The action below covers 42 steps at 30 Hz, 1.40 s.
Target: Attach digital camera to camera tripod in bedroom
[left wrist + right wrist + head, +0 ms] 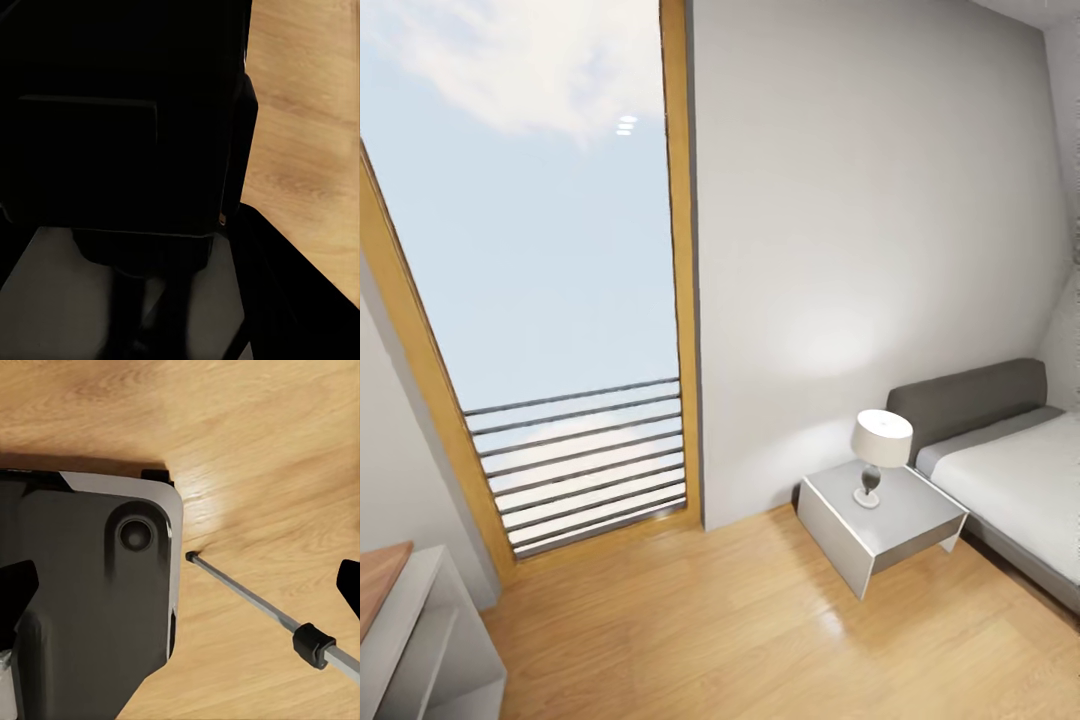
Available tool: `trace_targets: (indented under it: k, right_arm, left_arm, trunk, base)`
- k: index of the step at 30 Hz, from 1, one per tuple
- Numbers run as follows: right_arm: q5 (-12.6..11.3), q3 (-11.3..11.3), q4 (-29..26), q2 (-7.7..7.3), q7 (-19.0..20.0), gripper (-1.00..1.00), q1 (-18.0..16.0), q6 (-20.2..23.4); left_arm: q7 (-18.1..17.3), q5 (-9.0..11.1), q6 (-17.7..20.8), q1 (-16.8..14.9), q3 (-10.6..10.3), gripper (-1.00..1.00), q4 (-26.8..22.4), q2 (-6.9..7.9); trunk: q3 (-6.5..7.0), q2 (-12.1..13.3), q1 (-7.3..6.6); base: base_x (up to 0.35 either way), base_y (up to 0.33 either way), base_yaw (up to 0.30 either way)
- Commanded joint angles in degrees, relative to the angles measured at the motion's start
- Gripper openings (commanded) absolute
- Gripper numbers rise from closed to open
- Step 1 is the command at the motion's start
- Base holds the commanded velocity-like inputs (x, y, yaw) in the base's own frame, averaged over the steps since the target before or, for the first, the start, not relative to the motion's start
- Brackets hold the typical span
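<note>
Right wrist view: right tool hangs over the wood floor, its two dark fingertips at opposite edges of the picture, spread wide and released, nothing between them. Between the tips and lower down lies a thin silver rod with a black collar; it matches a leg of the camera tripod, though head and other legs are out of the picture, so the identification is not firm. One end of the rod lies just beside the rounded corner of the robot's dark base, grey-edged, with a round recess near that corner. Whether the rod touches the floor or the base cannot be told.

Left wrist view: mostly black robot body, with a strip of wood floor along one side. Left tool's fingers not distinguishable in the dark; state cannot be told.

Head view: the bedroom. Tall wood-framed window with grey horizontal bars low down. Grey-framed white bed at right; beside it a small grey bedside counter carrying a lamp with white shade. White shelf unit with wooden top at lower left. Open floor between these.

No readable writing or labels.
</note>
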Motion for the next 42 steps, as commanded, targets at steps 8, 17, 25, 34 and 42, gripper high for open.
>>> trace_targets:
  k: [8,17,25,34,42]
  right_arm:
    - [0.6,-0.4,0.11,-0.12,0.2,1.0,-0.05,-0.01]
    - [0.62,-0.33,0.11,-0.37,0.23,1.0,-0.05,0.02]
    - [0.62,-0.32,0.11,-0.44,0.23,1.0,-0.05,-0.03]
    - [0.62,-0.32,0.11,-0.45,0.23,1.0,-0.05,-0.06]
    - [0.62,-0.32,0.09,-0.44,0.23,1.0,-0.05,-0.06]
  left_arm:
    - [-0.06,0.32,-0.19,-0.02,-0.4,-1.0,0.06,-0.03]
    - [-0.13,0.32,-0.12,-0.02,-0.4,-1.0,0.06,-0.01]
    - [-0.1,0.32,-0.1,-0.02,-0.4,-1.0,0.06,-0.01]
    - [-0.07,0.32,-0.1,-0.02,-0.4,-1.0,0.06,-0.03]
    - [-0.12,0.32,-0.1,-0.02,-0.4,-1.0,0.06,-0.03]
  trunk:
    - [0.0,-0.04,0.02]
    - [0.0,-0.04,0.02]
    - [0.0,-0.04,0.02]
    - [0.0,-0.04,0.02]
    - [0.0,-0.04,0.02]
  base:
    - [0.0,0.0,-0.028]
    - [0.005,0.012,-0.003]
    - [0.053,0.105,0.0]
    - [0.009,0.019,0.0]
    - [0.022,0.001,0.0]
